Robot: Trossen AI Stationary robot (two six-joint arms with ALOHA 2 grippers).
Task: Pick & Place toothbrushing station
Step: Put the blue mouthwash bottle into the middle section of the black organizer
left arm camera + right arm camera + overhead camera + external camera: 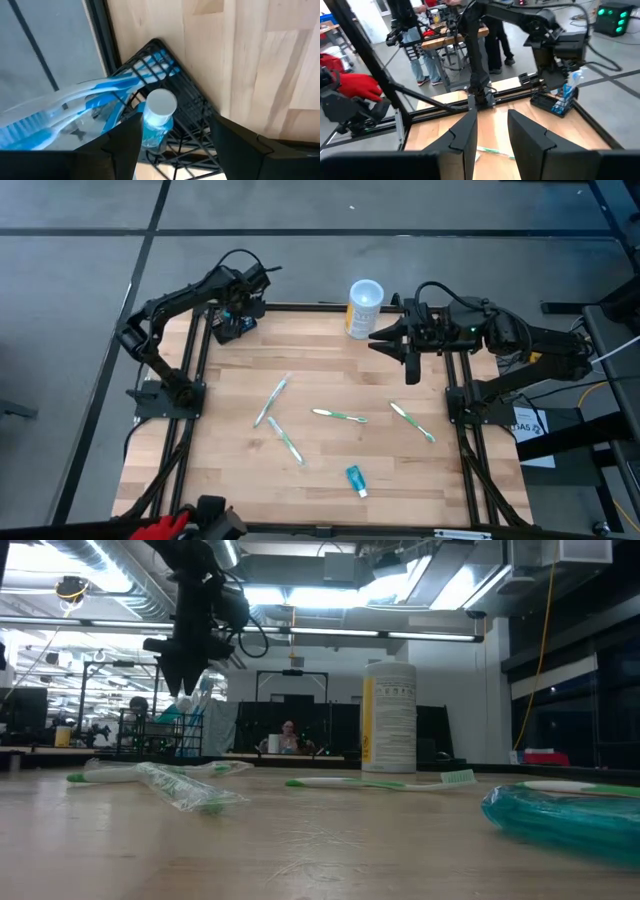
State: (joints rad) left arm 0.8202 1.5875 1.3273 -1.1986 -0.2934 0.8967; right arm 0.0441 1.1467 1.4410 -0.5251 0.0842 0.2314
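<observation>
The toothbrushing station (167,60) is a black wire holder at the table's far left corner (236,326). It holds wrapped blue toothbrushes (80,97) and a small blue bottle with a white cap (159,111). My left gripper (175,131) hangs open above it, pointing steeply down, with one finger on each side of the bottle; it also shows in the high view (238,308). My right gripper (385,345) waits open, raised over the table's far right, with nothing between its fingers (492,125).
A white-and-yellow cup (363,307) stands at the far edge between the arms. Several green toothbrushes (271,400) (340,416) (412,422) lie mid-table, and a teal tube (356,479) lies near the front. People stand beyond the table (420,45).
</observation>
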